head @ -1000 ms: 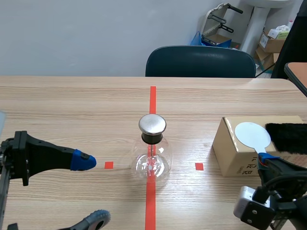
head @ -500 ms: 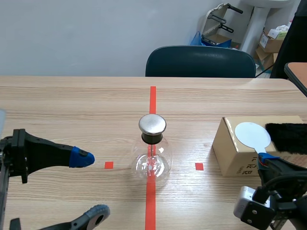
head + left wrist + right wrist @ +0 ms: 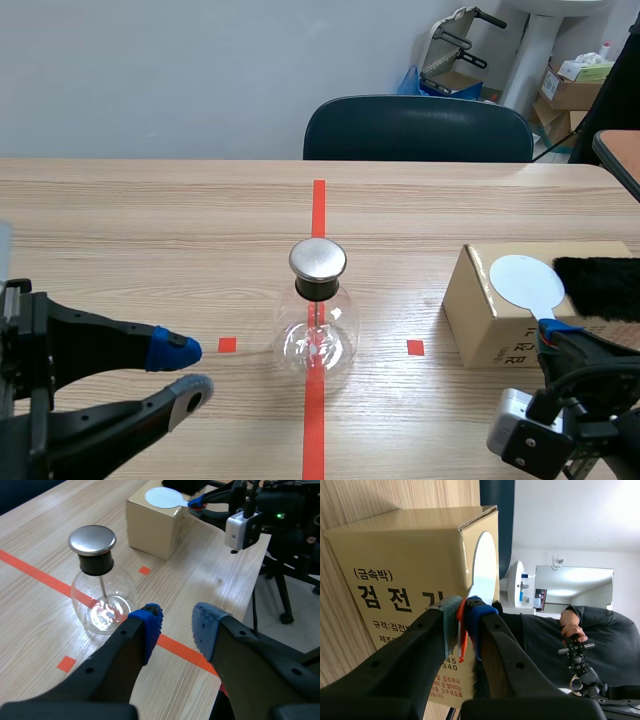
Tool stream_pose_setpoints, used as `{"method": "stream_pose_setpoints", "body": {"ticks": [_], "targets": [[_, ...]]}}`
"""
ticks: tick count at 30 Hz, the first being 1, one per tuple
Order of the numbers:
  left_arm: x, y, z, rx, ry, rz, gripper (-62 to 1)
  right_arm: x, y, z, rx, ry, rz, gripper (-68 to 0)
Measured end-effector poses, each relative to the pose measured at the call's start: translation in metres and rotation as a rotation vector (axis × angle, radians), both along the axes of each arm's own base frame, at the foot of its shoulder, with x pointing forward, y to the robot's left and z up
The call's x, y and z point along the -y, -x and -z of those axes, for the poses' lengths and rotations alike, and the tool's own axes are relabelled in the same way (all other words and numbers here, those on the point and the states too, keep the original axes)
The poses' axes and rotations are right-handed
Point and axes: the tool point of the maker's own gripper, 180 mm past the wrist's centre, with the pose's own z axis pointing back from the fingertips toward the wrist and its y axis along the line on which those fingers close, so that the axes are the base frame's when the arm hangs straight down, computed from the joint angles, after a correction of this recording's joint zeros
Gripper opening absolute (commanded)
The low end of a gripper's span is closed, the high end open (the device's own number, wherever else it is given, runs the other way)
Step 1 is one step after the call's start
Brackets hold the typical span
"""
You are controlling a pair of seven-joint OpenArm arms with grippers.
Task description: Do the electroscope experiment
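Observation:
The electroscope, a round glass flask [image 3: 317,330] with a metal cap [image 3: 318,259], stands on the red tape line at mid-table. My left gripper [image 3: 183,370] hovers to its left, open, with a narrow gap and nothing between the blue pads. In the left wrist view the flask [image 3: 102,607] sits just ahead of the left gripper [image 3: 176,622]. My right gripper [image 3: 462,612] is shut on the orange handle of a white disc [image 3: 485,565]. The disc [image 3: 527,280] lies on the cardboard box [image 3: 480,315], next to a black fur pad [image 3: 600,285].
A dark chair [image 3: 418,128] stands behind the table's far edge. The box [image 3: 150,525] occupies the right side of the table. Small red tape squares [image 3: 227,344] flank the flask. A person's hand [image 3: 570,627] shows beyond the box in the right wrist view.
My left gripper's fingers have drawn much closer together, the lower one rising toward the upper. The right arm, flask and disc have not moved.

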Motion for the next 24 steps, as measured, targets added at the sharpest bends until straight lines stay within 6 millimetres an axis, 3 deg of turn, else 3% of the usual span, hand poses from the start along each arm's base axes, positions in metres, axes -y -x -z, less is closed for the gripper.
{"method": "stream_pose_setpoints", "body": {"ticks": [13,20,24], "targets": [[-0.014,-0.02,0.001,0.05,-0.041,-0.11,-48.1,0.003,-0.006,-0.029,0.152,-0.012,0.024,-66.9],[-0.026,-0.03,0.02,0.033,-0.078,-0.154,-48.1,-0.01,-0.023,-0.078,0.293,-0.055,0.028,-66.9],[-0.025,-0.031,0.032,0.019,-0.068,-0.159,-48.9,-0.023,-0.034,-0.091,0.345,-0.034,0.013,-66.9]]}}
